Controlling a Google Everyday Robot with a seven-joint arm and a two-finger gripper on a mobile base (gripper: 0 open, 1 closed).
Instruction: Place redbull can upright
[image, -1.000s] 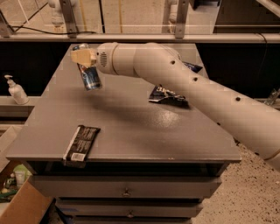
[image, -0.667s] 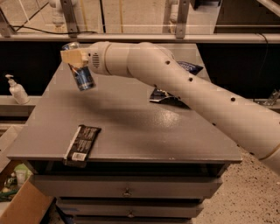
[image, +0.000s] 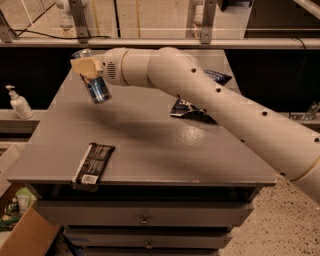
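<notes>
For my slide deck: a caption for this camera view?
Gripper holds the redbull can, tilted, over the table at far left; dark wrapper near front edge.

Grey table (image: 150, 150), black wrapper (image: 93, 164) front-left, dark packet (image: 192, 109) mid-right, hand (image: 86, 66) with redbull can (image: 98, 89) above far-left

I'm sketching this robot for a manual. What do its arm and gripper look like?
The arm is a thick, smooth cream-white tube of rounded segments, dotted with small dark holes; a round perforated patch sits near the wrist. No loose cables show. The gripper, above the table's far-left corner and shut on the redbull can, has blocky tan fingers.
</notes>
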